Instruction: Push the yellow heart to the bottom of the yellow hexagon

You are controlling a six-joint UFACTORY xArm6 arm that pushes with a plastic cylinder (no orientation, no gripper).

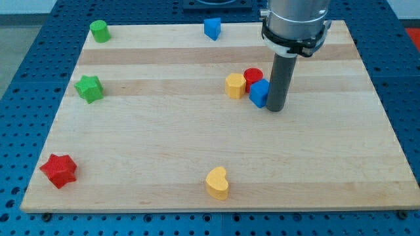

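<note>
The yellow heart (217,183) lies near the board's bottom edge, at the middle of the view. The yellow hexagon (234,85) sits above it, right of centre, beside a red cylinder (253,77) and a blue cube (260,93). My tip (276,109) stands just right of the blue cube, touching or nearly touching it, far above and to the right of the yellow heart.
A green cylinder (100,31) sits at the top left, a green star (88,88) at the left, a red star (59,170) at the bottom left, and a blue block (211,28) at the top edge. The wooden board (144,137) lies on a blue perforated table.
</note>
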